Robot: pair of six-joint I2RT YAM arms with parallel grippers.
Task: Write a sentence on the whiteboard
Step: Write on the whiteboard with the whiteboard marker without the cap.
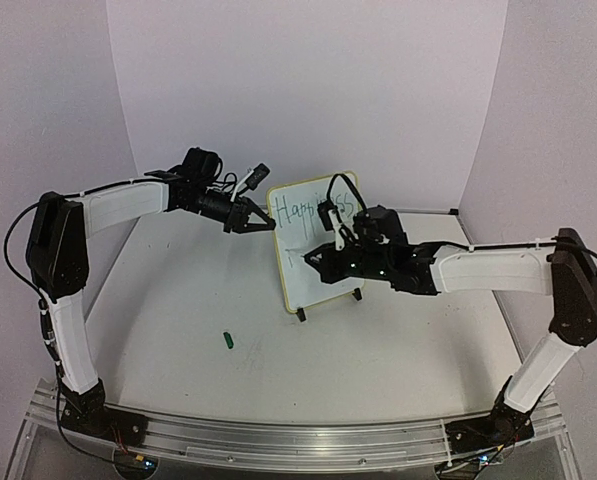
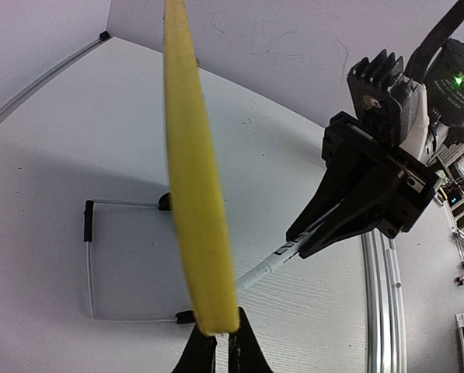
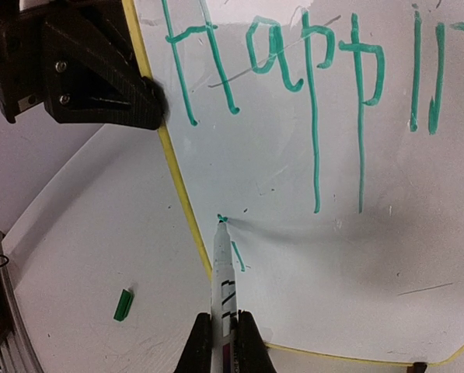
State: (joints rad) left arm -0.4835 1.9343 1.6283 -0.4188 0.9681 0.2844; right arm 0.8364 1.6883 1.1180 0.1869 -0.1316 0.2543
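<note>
The whiteboard (image 1: 300, 282) stands upright at mid-table on its black feet, with a pale yellow frame. The sentence (image 1: 316, 208) in green starts "Happiness" on the top line. In the right wrist view the lettering (image 3: 309, 54) reads "Happin", with a short green stroke (image 3: 238, 255) below it. My right gripper (image 1: 314, 259) is shut on a white marker (image 3: 222, 268), whose tip touches the board (image 3: 356, 264) near its left frame on the second line. My left gripper (image 1: 267, 227) is shut on the board's yellow left edge (image 2: 197, 194), with the fingertips (image 2: 245, 353) pinching it.
A green marker cap (image 1: 228, 341) lies on the table in front of the board and shows in the right wrist view (image 3: 123, 305). The board's wire stand (image 2: 88, 264) reaches out behind it. White walls enclose the table on three sides.
</note>
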